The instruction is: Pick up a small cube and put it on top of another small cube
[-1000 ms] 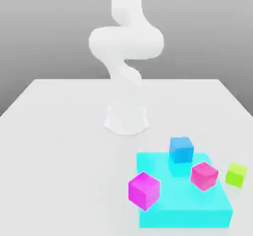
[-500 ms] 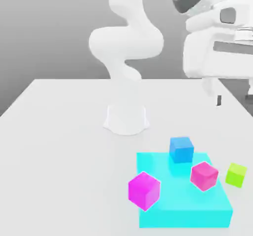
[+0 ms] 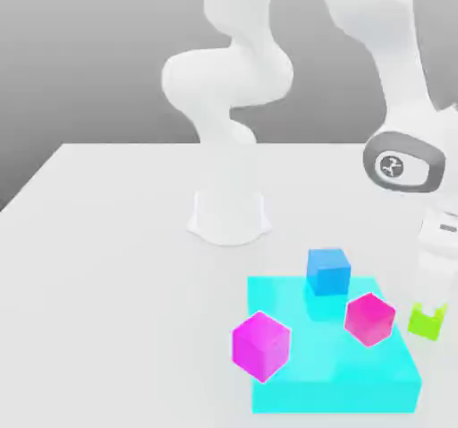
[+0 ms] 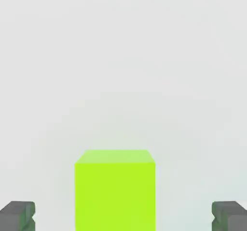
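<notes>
In the exterior view, the arm is reaching down over the part of the white table (image 3: 116,328) beyond the cyan block's right edge, in the exterior view's terms. The lime-green cube (image 3: 425,323) is sitting there on the table, just beside that edge and apart from the cyan block (image 3: 335,397). The blue cube (image 3: 328,272) is resting at the block's far edge, the pink-red cube (image 3: 369,320) is showing near its right edge, and the magenta cube (image 3: 261,346) is overlapping its near-left corner; whether those two are touching the block I cannot tell. The gripper is covering part of the lime-green cube's top, and the hand is running off the exterior view's right edge.

In the hand view, the jaws are standing wide apart on either side of the cube, holding nothing, with clear space at both flanks. The cube's lower portion is being cut off by the frame, as are the fingers (image 4: 17,216), so how deep they are reaching is hard to judge. The cube is looking stiff, plain-faced and probably light, unlikely to crush; its two opposite upright faces, gripped squarely at mid-height, should be holding best. An off-centre closing could be nudging or twisting it.
</notes>
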`<state>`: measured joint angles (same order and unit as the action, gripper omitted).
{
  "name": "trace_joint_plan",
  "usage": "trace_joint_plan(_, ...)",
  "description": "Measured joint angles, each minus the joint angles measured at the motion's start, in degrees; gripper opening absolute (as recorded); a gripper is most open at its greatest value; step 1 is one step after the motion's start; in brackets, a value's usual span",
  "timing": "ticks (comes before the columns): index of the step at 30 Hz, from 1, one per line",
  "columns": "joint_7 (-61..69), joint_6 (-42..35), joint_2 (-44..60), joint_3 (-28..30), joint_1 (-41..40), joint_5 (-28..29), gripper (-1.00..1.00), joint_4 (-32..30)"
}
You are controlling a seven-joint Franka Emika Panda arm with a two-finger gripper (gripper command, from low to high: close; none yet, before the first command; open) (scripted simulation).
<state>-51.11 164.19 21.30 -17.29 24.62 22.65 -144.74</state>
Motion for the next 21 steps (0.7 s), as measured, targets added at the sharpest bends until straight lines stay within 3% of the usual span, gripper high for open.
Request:
trace_joint_plan(1,-1.22,1.43,1.93,2.00,1.68,1.59,-1.00,0.50)
trace_joint_plan(8,-1.60,1.80,2.41,2.45,2.05,2.08,-1.00,0.62)
trace_joint_plan(14,6.18,-5.55,-8.02,-5.66,-4.24,-7.59,-1.00,-2.33)
trace_joint_plan(21,18.77,-12.78,-22.14,-4.52,-7.87,-11.91,-1.00,-9.00)
